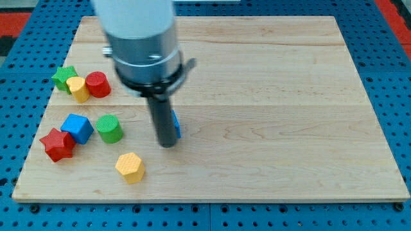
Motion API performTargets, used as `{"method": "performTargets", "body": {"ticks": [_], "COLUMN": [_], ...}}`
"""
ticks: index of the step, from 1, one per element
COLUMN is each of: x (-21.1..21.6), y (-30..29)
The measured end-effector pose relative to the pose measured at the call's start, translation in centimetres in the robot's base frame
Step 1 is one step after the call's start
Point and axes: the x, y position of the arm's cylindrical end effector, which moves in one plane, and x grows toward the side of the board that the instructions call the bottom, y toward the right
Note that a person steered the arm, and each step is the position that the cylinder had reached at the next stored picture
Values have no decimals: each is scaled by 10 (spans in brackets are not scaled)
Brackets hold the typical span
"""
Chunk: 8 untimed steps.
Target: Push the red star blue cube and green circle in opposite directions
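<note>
A pale wooden board point(270, 96) is lying on a blue pegboard, mostly bare. There is no pincer here, only my tip point(167, 144), which is moving near the board's middle, hiding most of a blue block point(176, 123) just behind it.

The 3 task pieces are sitting clustered at the view's left, well apart from my tip: blue cube point(78, 128), green circle point(109, 128), red star point(56, 144) touching the cube, probably awaiting separation.

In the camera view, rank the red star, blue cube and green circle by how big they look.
1. Blue cube block and red star block: these look about alike, so I won't rank them.
2. Green cylinder block: slightly smaller.

All three sit close together, so nearness matters little. My tip is to their right.
</note>
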Motion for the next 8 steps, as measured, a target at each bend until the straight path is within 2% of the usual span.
{"method": "performTargets", "body": {"ticks": [1, 2, 3, 4, 5, 6, 8], "x": [68, 98, 97, 95, 77, 34, -15], "y": [22, -4, -77, -167, -219, -221, -198]}}
